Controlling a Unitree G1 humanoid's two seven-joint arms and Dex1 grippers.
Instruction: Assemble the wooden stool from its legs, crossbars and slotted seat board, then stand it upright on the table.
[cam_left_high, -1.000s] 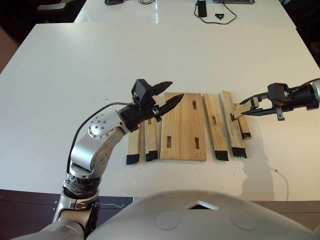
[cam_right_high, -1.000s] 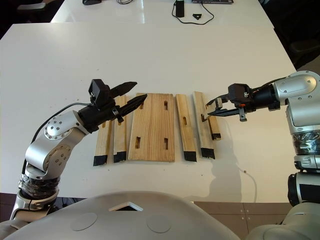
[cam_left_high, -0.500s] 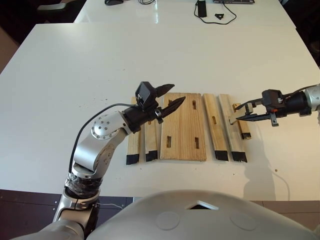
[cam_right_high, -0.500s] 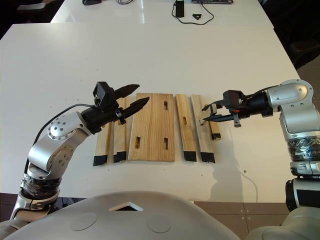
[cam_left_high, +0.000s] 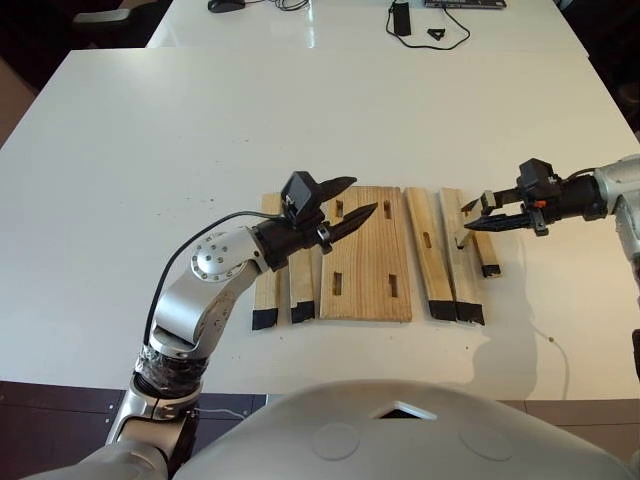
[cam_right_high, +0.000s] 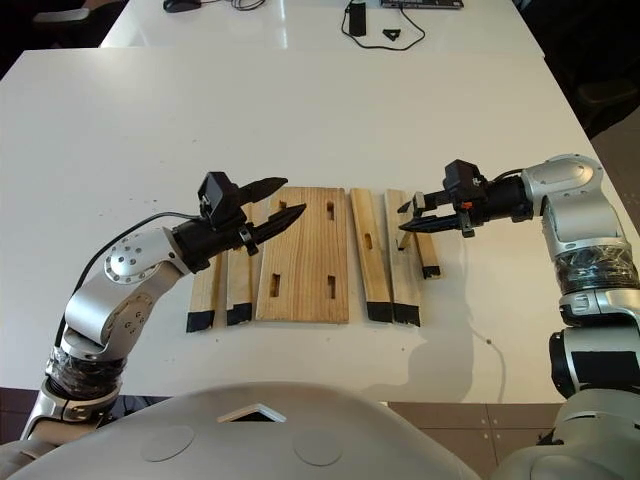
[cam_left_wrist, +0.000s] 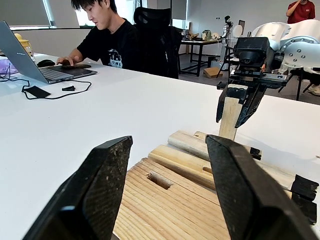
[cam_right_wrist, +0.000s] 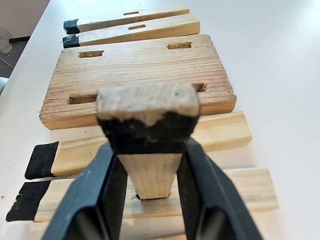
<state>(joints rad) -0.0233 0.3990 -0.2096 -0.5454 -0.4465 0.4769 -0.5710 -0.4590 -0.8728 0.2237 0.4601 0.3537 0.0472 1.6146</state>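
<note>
R gripper (cam_left_high: 471, 218) moved inward w/ crossbar (cam_right_wrist: 150, 175), clamped on it, bar upright on outer leg (cam_left_high: 463, 285). L gripper (cam_left_high: 352, 197) spread wide over seat board (cam_left_high: 372, 270); 2 legs each side.

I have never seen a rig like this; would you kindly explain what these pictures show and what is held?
This is a humanoid robot with two arms, each ending in a two-finger gripper. Two pictures come from its head cameras, looking down over a white table; two come from cameras on its wrists. On the table lie a slotted seat board and, on either side, wooden legs with black ends. The left gripper hovers open over the board's left edge. The right gripper is shut on a short wooden piece whose lower end appears to touch one leg.
</note>
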